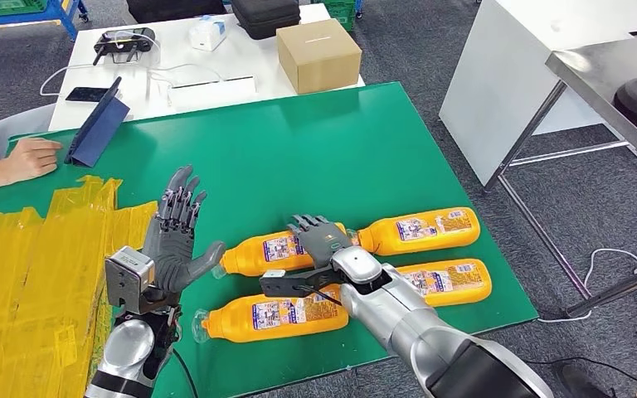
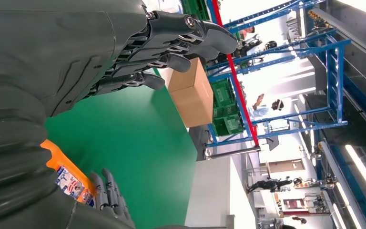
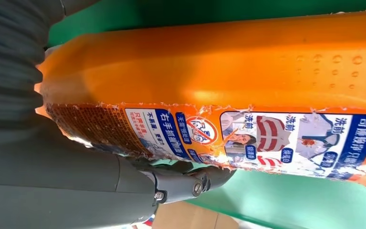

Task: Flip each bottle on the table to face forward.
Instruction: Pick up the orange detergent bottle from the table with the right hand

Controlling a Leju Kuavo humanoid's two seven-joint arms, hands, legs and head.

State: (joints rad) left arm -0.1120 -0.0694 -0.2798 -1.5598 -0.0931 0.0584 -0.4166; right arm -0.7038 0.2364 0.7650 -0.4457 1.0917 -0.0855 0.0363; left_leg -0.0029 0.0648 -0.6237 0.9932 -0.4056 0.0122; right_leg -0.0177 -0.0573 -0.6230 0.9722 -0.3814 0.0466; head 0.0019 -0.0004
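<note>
Several orange bottles with blue-and-white labels lie on the green table (image 1: 315,141). My right hand (image 1: 323,240) is laid over the upper left bottle (image 1: 261,253), open. In the right wrist view that bottle (image 3: 248,71) is close up, label showing. Another bottle (image 1: 419,230) lies just to the right, one (image 1: 452,280) below it, and one (image 1: 274,317) by my right forearm. My left hand (image 1: 178,240) is raised and open, fingers spread, just left of the upper left bottle's cap. The left wrist view shows its fingers (image 2: 171,43) and the bottle (image 2: 64,174).
Yellow sheets (image 1: 33,265) cover the table's left part. A person's hand (image 1: 29,157) rests at the left edge beside a blue folder (image 1: 95,128). A cardboard box (image 1: 318,54) sits on a white table behind. A metal table (image 1: 605,66) stands to the right.
</note>
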